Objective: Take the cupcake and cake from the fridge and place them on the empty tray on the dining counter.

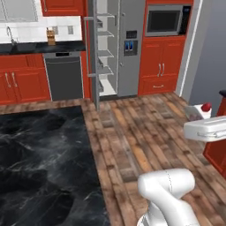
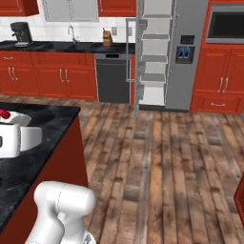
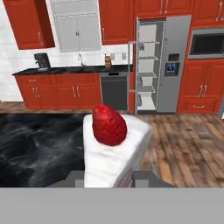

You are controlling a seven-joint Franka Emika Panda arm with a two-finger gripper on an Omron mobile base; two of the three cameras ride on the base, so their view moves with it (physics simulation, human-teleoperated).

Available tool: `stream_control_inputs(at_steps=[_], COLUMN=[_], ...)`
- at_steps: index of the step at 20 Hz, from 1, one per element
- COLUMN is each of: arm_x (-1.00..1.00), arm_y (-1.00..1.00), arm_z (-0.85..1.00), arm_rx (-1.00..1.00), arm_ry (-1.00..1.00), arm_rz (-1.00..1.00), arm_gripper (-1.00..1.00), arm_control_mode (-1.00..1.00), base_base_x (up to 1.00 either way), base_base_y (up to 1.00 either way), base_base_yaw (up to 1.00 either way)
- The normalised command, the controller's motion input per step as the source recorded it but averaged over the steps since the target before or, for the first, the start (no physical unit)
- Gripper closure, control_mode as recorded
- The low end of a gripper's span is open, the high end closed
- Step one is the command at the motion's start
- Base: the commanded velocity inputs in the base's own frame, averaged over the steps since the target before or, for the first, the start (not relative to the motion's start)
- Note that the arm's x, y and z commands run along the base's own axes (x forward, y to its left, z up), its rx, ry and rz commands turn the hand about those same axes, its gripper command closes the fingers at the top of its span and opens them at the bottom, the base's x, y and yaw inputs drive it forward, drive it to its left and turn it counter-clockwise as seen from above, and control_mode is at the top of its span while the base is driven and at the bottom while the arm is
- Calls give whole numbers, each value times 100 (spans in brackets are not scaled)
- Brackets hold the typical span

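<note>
The fridge (image 3: 159,65) stands across the wood floor with one door swung open on its white shelves, presumably left so because a pick from it is done or another is due, while the dining counter (image 3: 39,140) spreads its black marble close below the arm, where the load is meant to end up. The cake (image 3: 111,151), a white wedge with a red top, sits upright right in front of the hand camera, and the gripper (image 3: 109,177) is clamped on it from both sides, probably to carry it level toward the counter.
</note>
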Motion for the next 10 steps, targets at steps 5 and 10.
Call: stream_control_inputs(at_steps=[5, 10], arm_x=[0, 0], arm_y=[0, 0], arm_z=[0, 0], arm_rx=[0, 0], arm_ry=[0, 0], arm_rz=[0, 0], arm_gripper=[100, 100], arm_control_mode=[100, 100], base_base_x=[-100, -79], base_base_y=[16, -95], base_base_yaw=[-5, 16])
